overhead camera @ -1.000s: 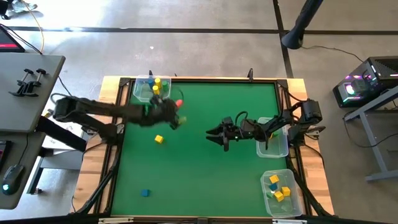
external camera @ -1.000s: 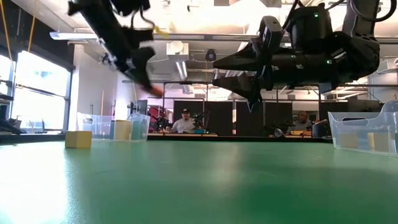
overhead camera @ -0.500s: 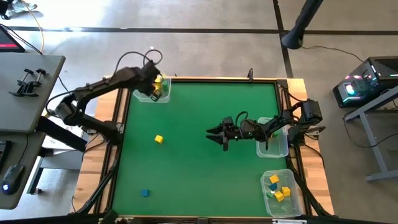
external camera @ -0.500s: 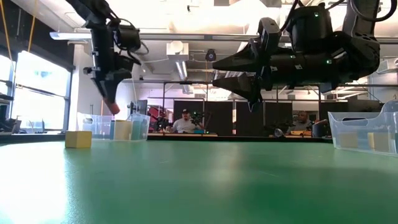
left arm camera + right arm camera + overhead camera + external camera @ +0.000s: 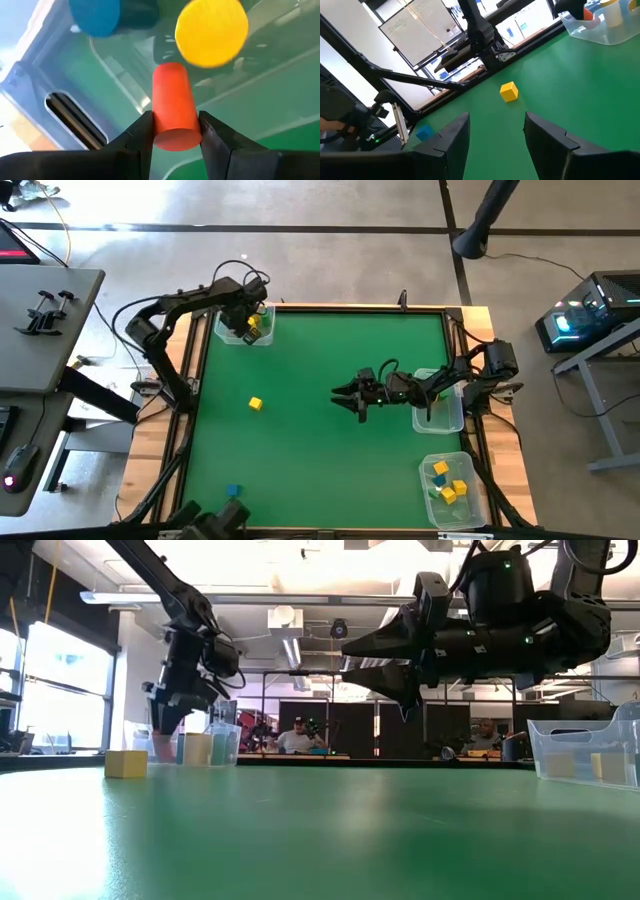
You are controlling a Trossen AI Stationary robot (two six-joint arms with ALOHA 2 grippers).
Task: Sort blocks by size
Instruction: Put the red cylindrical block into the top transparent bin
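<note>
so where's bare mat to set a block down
The green mat is bare between the yellow cube, the blue block and the near-right tub. Crowded: the far-left tub under the left gripper, and around the right gripper.

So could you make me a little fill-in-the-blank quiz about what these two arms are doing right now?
The left pincer grips an orange ____.
It hangs over the clear tub at the table's far ____ corner.
The right pincer hovers over the green mat with its fingers ____.
The lone yellow cube lies on the ____.

Missing words: cylinder; left; open; mat
</note>
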